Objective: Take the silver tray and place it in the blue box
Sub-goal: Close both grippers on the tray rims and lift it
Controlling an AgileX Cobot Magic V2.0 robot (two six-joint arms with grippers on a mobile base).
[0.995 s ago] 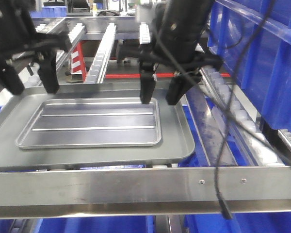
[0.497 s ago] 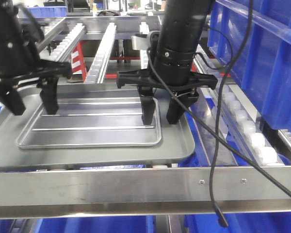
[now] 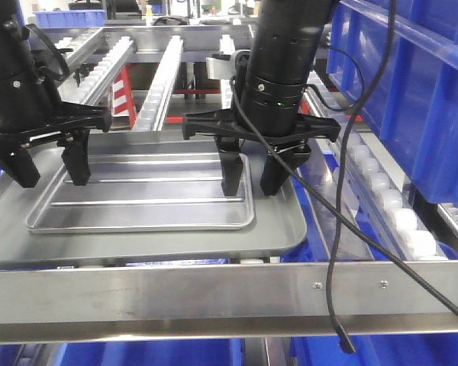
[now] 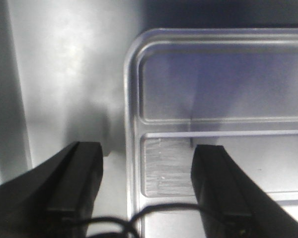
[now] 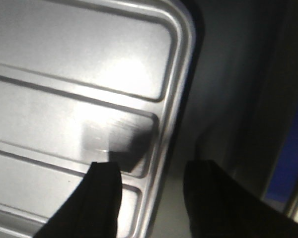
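Silver tray (image 3: pixel 145 191) lies flat on bigger grey tray (image 3: pixel 286 229). L gripper (image 3: pixel 49 175) & R gripper (image 3: pixel 250 187) both spread wide, nothing held. Each straddles a short-end rim, one finger inside tray, other outside. Can't tell if tips touch metal. Blue box (image 3: pixel 412 91) stands off to right.

The front camera looks slightly down from near; both wrist cameras peer straight down, close, sharing the silver tray (image 3: pixel 153 191).
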